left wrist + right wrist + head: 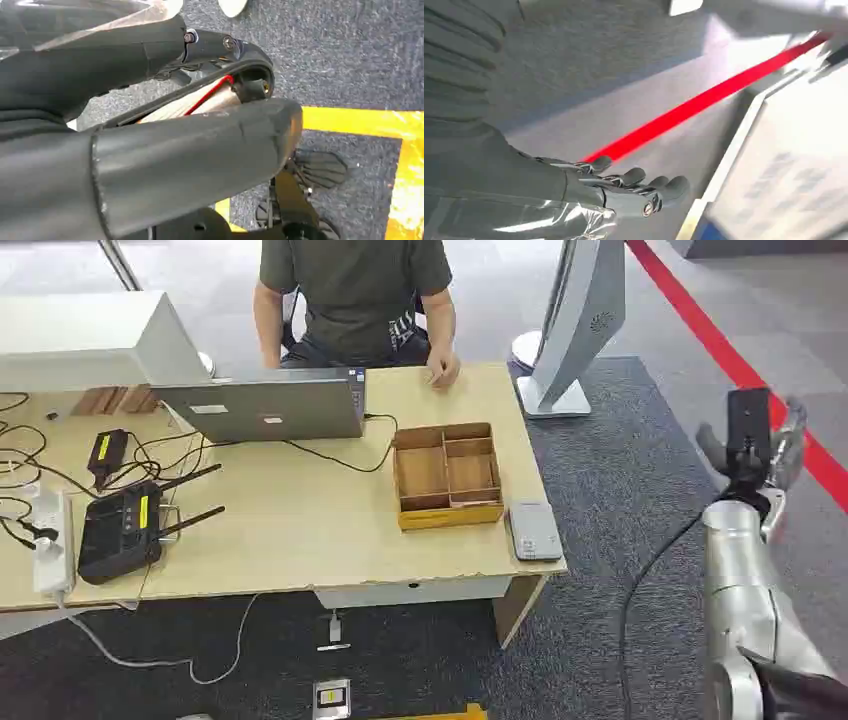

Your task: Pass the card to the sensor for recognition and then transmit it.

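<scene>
Right hand (752,452): raised at the right of the scene, over the light grey floor past the dark carpet (620,480) and well apart from the desk (300,530). In the right wrist view this hand (624,187) has its fingers (669,186) stretched out side by side and slightly apart, with nothing in them. A red floor line (704,100) runs beyond the fingers.

Left hand (190,160): seen close in the left wrist view, over dark carpet and a yellow floor marking (360,122). A pale flat piece (195,100) with a red edge lies between the thick grey thumb and the dark parts beside it. I cannot tell whether this piece is the card, nor whether the hand has hold of it.

Grey sensor pad (533,530): lies flat on the near right corner of the desk, just beside the wooden box (447,475) and nearer than it. The box is divided into compartments, and these show bare wood.

Other items on the desk:
- A grey laptop (265,405) stands at the far middle, and a black cable runs from it toward the box.
- A black controller (120,530) with two antennas lies at the near left.
- A white power strip (50,540) lies left of the controller, among loose cables.

A person (355,300) sits at the far side of the desk, with one hand (443,370) resting on the desk edge to the right of the laptop. A white stand (575,325) rises from the floor beyond the far right corner of the desk.
</scene>
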{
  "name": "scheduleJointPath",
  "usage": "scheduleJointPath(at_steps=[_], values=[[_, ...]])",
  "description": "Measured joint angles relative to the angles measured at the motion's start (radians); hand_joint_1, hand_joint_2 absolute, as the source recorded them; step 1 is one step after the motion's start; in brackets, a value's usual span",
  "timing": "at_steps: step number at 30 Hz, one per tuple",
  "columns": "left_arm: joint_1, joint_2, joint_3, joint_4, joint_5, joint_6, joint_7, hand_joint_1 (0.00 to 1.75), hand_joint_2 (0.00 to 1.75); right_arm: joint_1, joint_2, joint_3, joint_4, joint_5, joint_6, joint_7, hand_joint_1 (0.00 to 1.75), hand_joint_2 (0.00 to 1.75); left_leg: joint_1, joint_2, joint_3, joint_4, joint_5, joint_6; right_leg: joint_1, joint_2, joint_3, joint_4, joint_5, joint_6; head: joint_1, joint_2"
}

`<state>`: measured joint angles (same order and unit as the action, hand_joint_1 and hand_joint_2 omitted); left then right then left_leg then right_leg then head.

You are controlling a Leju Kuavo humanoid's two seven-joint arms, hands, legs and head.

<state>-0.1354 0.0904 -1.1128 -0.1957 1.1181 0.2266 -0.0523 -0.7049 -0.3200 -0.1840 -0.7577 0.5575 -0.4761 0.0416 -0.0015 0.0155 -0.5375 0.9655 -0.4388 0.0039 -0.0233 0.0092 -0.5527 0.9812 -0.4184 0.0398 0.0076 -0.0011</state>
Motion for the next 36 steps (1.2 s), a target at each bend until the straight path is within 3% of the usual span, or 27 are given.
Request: scheduleJointPath(at_steps=[3, 5, 8, 18, 32, 33, 36], values=[[-0.001, -0.003, -0.02, 0.0, -0.007, -0.003, -0.003, 0.0, 0.0, -0.018, 0.014, 0.16, -0.066, 0.064, -0.001, 0.019, 0.0, 1.75, 0.001, -0.01, -0.004, 0.0, 0.003, 0.0, 0.001, -0.009, 0.0, 0.001, 0.0, 0.0, 0.001, 0.0], [-0.002, -0.003, -0.028, 0.0, -0.013, -0.004, -0.004, 0.0, 0.0, -0.042, 0.025, 0.392, -0.125, 0.114, 0.011, 0.026, 0.0, 1.75, 0.003, -0.01, -0.002, 0.0, 0.004, -0.001, 0.003, -0.01, -0.002, 0.0, 0.001, -0.001, -0.001, 0.0], [-0.002, -0.004, -0.039, 0.0, -0.021, -0.008, -0.004, 0.0, 0.0, -0.046, 0.034, 0.498, -0.155, 0.169, 0.019, 0.043, 0.0, 1.75, 0.005, -0.024, -0.006, 0.001, 0.007, -0.001, 0.004, -0.024, 0.0, 0.0, -0.001, -0.002, -0.001, 0.0], [0.005, -0.004, -0.047, 0.0, -0.021, -0.011, 0.004, 0.0, 0.0, -0.083, 0.072, 0.702, -0.157, 0.278, 0.063, 0.049, 0.0, 1.75, 0.005, -0.022, -0.009, 0.001, 0.006, -0.001, 0.004, -0.023, -0.003, -0.001, -0.001, -0.002, -0.001, 0.0], [0.008, -0.005, -0.048, 0.0, -0.009, -0.011, 0.001, 0.0, 0.0, -0.178, 0.135, 0.816, 0.013, 0.307, 0.044, 0.036, 0.0, 1.75, 0.005, -0.021, -0.009, 0.001, 0.006, -0.002, 0.005, -0.023, -0.004, -0.001, 0.0, -0.002, -0.001, 0.0], [0.008, -0.005, -0.048, 0.0, -0.008, -0.011, 0.003, 0.0, 0.0, -0.178, 0.135, 0.82, 0.021, 0.307, 0.044, 0.036, 1.75, 1.75, 0.005, -0.021, -0.009, 0.001, 0.006, -0.002, 0.005, -0.023, -0.004, -0.001, 0.0, -0.002, 0.0, 0.0], [0.009, -0.005, -0.048, 0.0, -0.006, -0.011, 0.009, 0.0, 0.0, -0.179, 0.138, 0.829, 0.044, 0.31, 0.043, 0.035, 1.75, 1.75, 0.005, -0.021, -0.009, 0.001, 0.006, -0.002, 0.005, -0.023, -0.004, -0.001, 0.0, -0.002, -0.001, 0.0]])
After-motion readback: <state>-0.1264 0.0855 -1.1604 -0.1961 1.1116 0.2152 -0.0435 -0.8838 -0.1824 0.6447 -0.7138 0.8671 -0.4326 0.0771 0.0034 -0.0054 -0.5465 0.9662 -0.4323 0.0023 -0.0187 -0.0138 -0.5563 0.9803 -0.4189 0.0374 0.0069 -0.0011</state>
